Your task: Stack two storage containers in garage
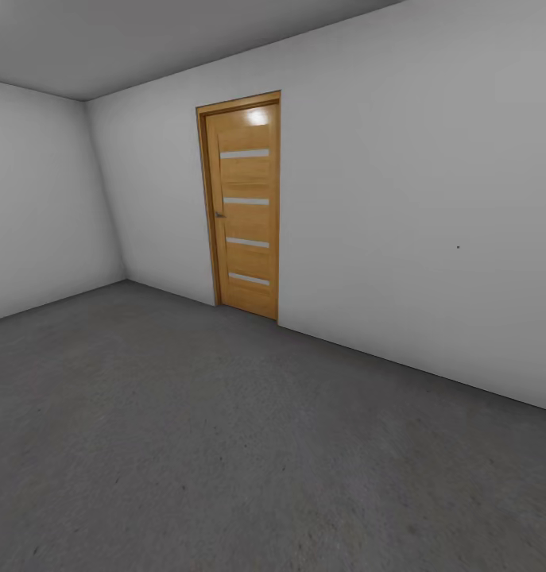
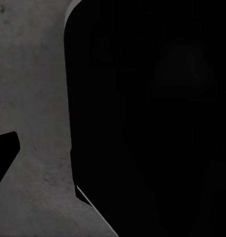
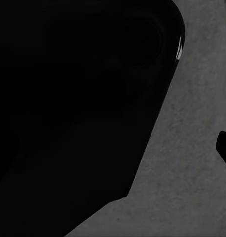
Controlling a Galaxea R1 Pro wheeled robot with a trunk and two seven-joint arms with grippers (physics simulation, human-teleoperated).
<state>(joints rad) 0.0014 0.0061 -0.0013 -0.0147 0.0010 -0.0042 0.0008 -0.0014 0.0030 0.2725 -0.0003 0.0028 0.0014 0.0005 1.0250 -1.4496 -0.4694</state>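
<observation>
Closed orange-wood door (image 1: 245,208) in white wall (image 1: 416,206), above grey concrete floor (image 1: 225,445).

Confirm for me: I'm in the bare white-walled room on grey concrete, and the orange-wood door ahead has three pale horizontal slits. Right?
Not quite. The door has four pale horizontal slits, not three; the head view shows them stacked down its panel. The rest holds: white walls and a grey concrete floor.
</observation>
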